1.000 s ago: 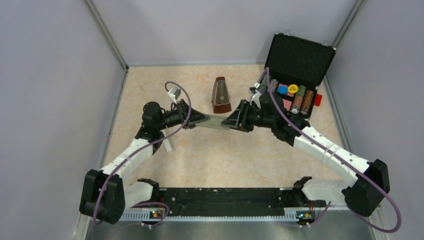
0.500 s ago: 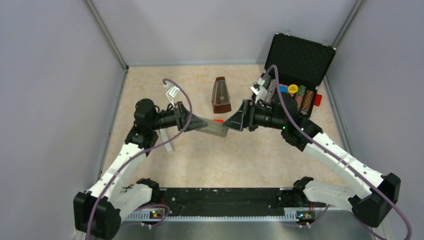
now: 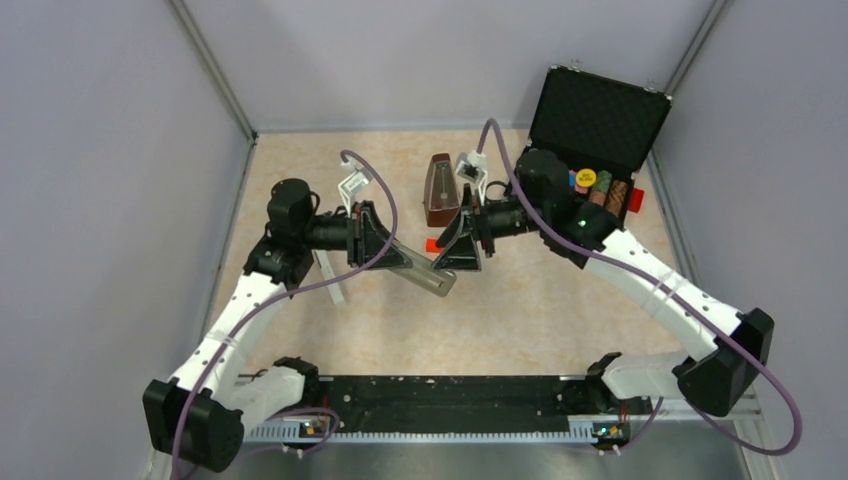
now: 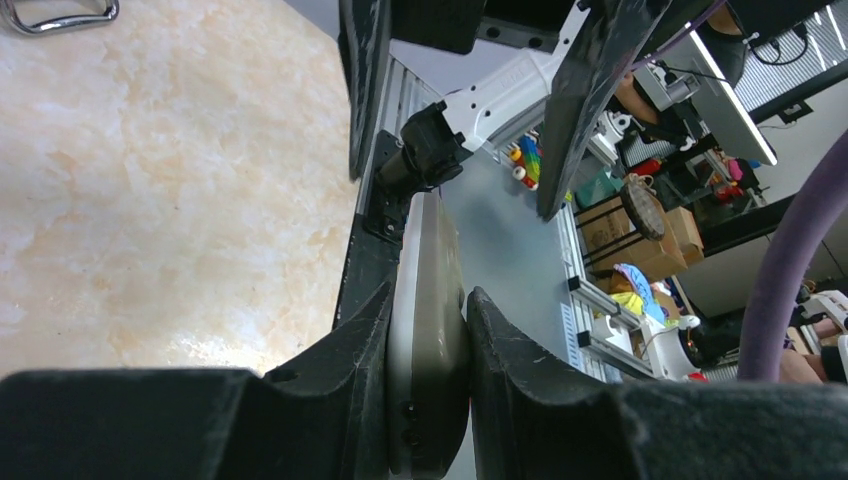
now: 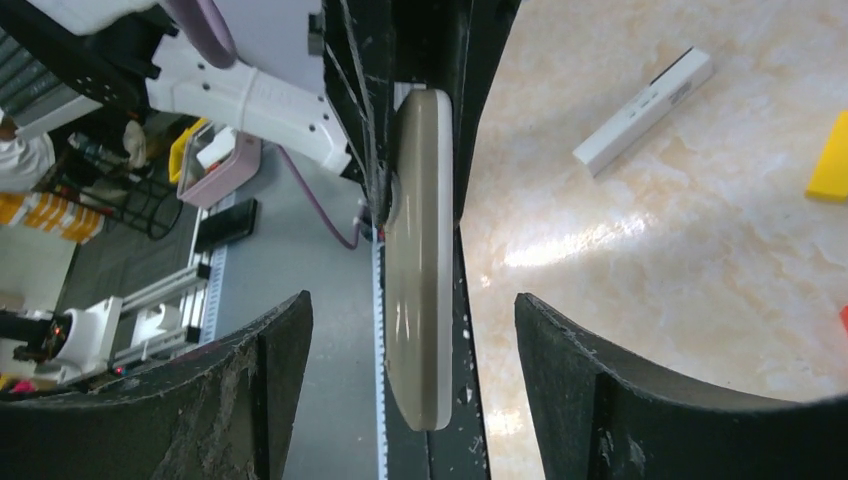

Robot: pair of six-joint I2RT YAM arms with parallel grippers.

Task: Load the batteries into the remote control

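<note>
**remote pinched by one end only, free end is the weak spot**

left claw [image 4: 430, 300] is clamped on the grey remote [image 4: 428, 225], pads flat on its two broad faces, gripping the near end only. the rest juts out past the fingertips unsupported, and looks clear of the table [image 3: 500, 320].

just past that, the right claw [image 5: 412, 305] stands wide apart. one finger sits on each side of the remote's free end, with a gap both sides, touching nothing.

risks, as i judge them:
- short grip on a long slab. any push at the far end levers the remote round in the left pads, and it could twist, slip out and drop.
- if the right fingers close unevenly, one lands first and shoves the slab sideways instead of squeezing it.
- the remote shows edge-on in both wrist views. cannot tell which face has the recess, or whether the cover is on. working the wrong face would load the grip for nothing.
- the claws are nose to nose with little room, so fingers may knock.

batteries: not made out for certain. a small red-orange piece [image 3: 432, 244] lies on the table just beside the right claw's fingertips, too small to say if it is one. green one not seen.

a white bar [image 5: 645, 95] and a yellow block [image 5: 830, 160] lie on the left claw's side, and farther out beyond the right claw a metronome [image 3: 441, 190] and an open case [image 3: 600, 110]. a dropped remote could land among them.
</note>
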